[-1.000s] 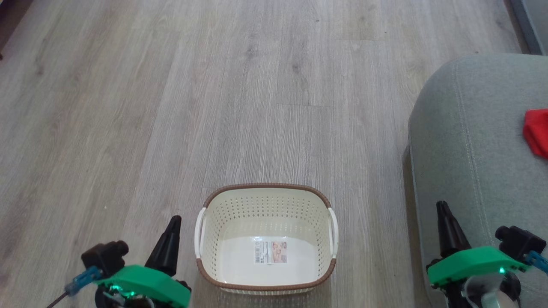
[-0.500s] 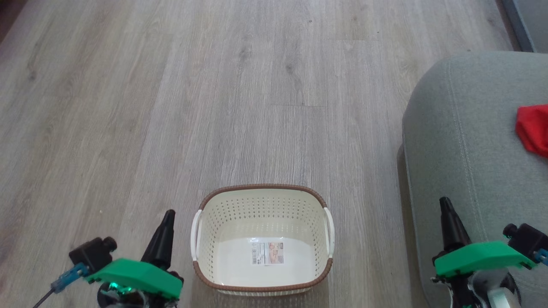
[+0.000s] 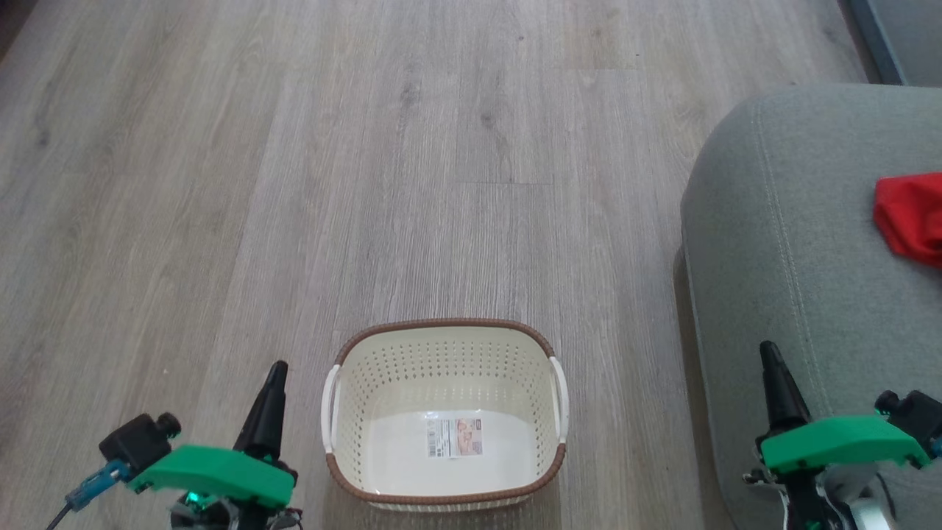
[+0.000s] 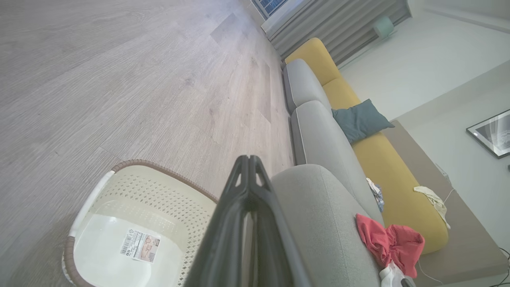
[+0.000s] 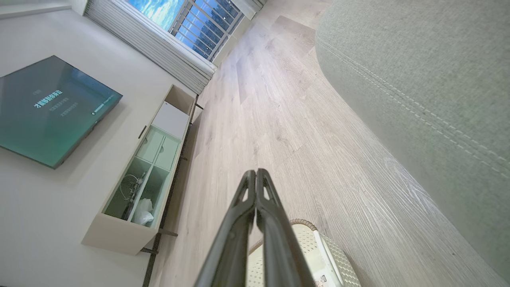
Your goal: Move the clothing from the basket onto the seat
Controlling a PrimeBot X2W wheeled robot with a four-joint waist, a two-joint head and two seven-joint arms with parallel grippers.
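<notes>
The cream basket (image 3: 444, 346) with its brown rim stands on the wood floor at the bottom middle; inside I see just a label on its base. It also shows as the basket (image 4: 119, 187) and as the basket (image 5: 326, 255). Red clothing (image 3: 911, 217) lies on the grey-green seat (image 3: 795, 243) at the right edge. In the left wrist view the red clothing (image 4: 388, 243) rests crumpled on the seat (image 4: 322, 215), with a bit of white fabric beside it. My left gripper (image 3: 275, 372) is shut, left of the basket. My right gripper (image 3: 767, 350) is shut, over the seat's near edge.
Wood floor (image 3: 368, 147) stretches ahead of the basket. A yellow and grey sofa (image 4: 358, 131) with a teal cushion (image 4: 360, 119) runs beyond the seat. A low TV cabinet (image 5: 147, 171) and a wall screen (image 5: 48, 111) stand along the far wall by a window.
The whole head picture has shifted slightly left and up as the camera moved. Both grippers sit at about the same height in view. Basket and clothing have not moved.
</notes>
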